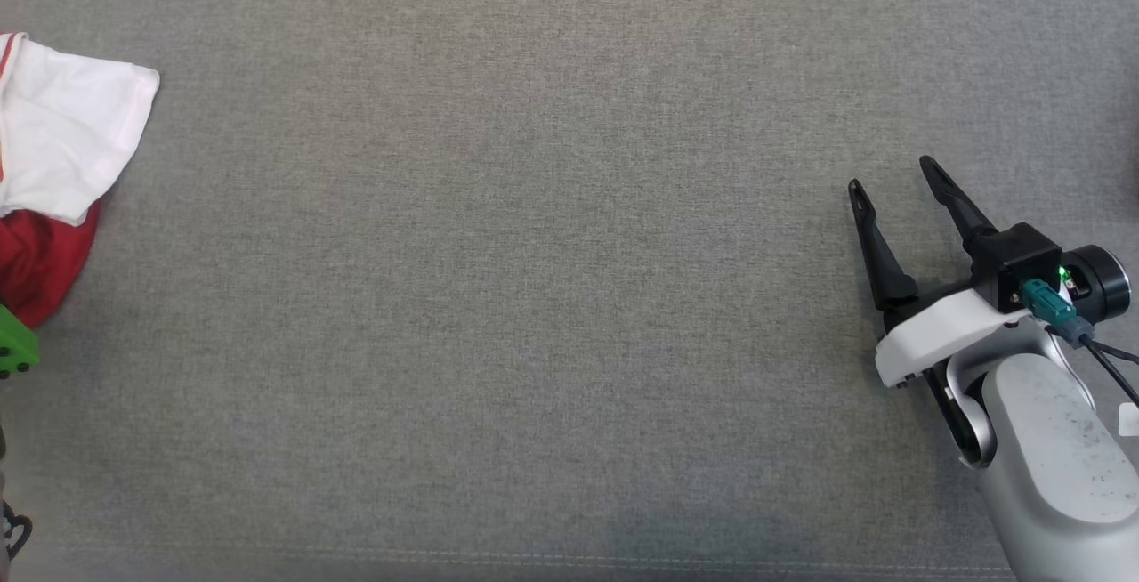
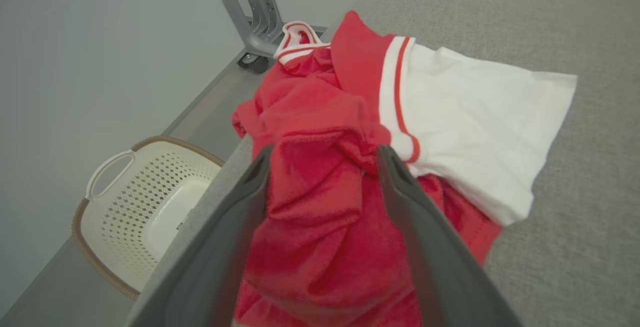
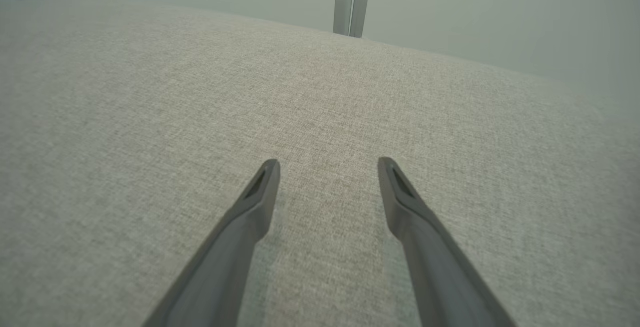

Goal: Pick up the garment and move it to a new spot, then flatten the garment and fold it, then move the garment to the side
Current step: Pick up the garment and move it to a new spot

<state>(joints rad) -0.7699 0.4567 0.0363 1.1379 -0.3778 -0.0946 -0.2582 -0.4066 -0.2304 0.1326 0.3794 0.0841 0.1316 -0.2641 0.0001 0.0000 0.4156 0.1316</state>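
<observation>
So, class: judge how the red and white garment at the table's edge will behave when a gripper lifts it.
Probably floppy: the garment lies crumpled in soft folds and should sag from one pinch. Likely light: its fabric looks thin. Lying at the table edge, it could slip off if pushed.

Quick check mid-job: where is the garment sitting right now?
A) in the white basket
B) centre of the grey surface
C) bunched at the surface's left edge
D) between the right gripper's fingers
C: the red and white garment lies crumpled at the left edge of the grey surface, right in front of the open left gripper.
</observation>
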